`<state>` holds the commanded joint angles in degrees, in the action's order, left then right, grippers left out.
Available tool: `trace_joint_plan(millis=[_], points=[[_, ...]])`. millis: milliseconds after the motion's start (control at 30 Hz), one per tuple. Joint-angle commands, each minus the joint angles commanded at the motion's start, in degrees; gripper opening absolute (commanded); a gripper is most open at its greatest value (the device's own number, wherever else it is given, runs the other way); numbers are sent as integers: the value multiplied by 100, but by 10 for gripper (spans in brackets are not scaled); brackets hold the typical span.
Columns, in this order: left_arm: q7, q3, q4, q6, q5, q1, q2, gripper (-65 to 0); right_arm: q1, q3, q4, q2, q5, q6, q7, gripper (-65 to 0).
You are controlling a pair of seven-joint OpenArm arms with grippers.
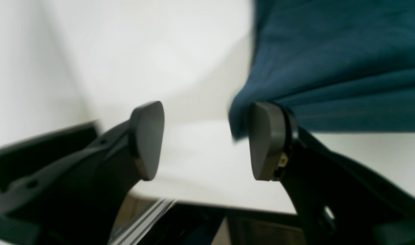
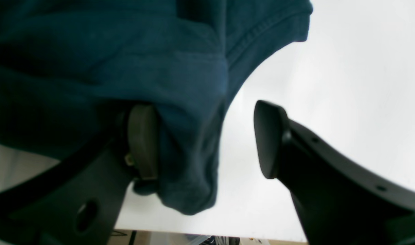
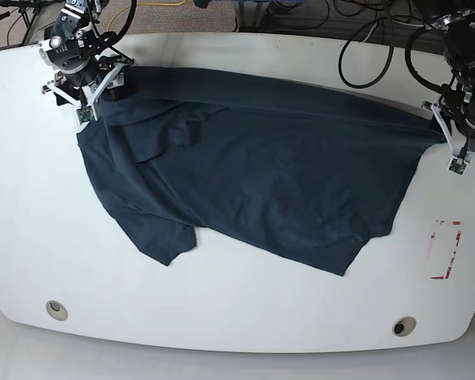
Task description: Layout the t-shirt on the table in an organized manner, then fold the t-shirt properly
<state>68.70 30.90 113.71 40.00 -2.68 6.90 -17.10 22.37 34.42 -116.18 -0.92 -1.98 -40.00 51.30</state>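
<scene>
Both grippers open at the t-shirt's (image 3: 253, 182) far corners

We see it spread crooked across the table (image 3: 222, 317); left gripper (image 1: 207, 141) and right gripper (image 2: 207, 139) gape. Soft, limp cloth: we'd pinch hems.

The dark navy-blue soft fabric t-shirt (image 3: 261, 174) is lying spread across the middle of the large glossy white table (image 3: 222, 317). The right gripper (image 3: 91, 89) is sitting at the shirt's far left corner in the base view, the left gripper (image 3: 451, 138) at its far right corner. Two round grey grommet holes (image 3: 56, 309) are lying near the table's front edge, one toward each side. A red-white tape rectangle (image 3: 444, 250) is lying right of the shirt.
</scene>
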Motion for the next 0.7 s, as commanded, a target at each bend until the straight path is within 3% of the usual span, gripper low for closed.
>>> trace_joint_plan(millis=[233, 467, 700], points=[[35, 105, 0, 0, -62, -273, 0, -282, 0, 0, 0, 0, 35, 0, 0, -265], [527, 149, -26, 0, -457, -527, 9, -283, 0, 0, 9, 0, 44, 0, 0, -265], [360, 105, -536, 0, -466, -738, 360, -283, -132, -9, 9, -9, 53, 0, -9, -265]])
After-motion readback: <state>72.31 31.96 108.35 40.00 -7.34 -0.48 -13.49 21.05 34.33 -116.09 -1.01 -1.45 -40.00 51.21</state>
